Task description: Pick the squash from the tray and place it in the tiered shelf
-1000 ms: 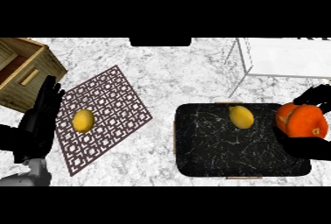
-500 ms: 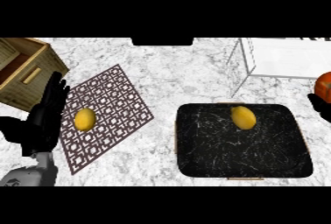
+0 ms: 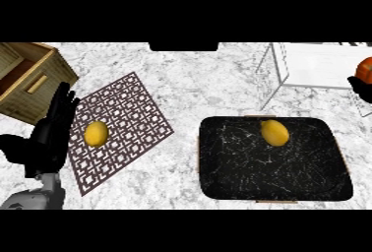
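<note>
Right hand (image 3: 361, 88) curled round orange squash (image 3: 365, 69) at right edge, over white tiered shelf (image 3: 320, 64). Black tray (image 3: 320, 182) down-left of it. Left hand (image 3: 51, 130) open, resting at left.

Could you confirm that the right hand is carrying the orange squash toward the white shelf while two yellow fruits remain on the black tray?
Not quite: only one yellow fruit remains on the black tray; the other yellow fruit lies on the patterned mat. The head view shows this. The rest holds: the right hand carries the orange squash toward the white shelf.
</note>
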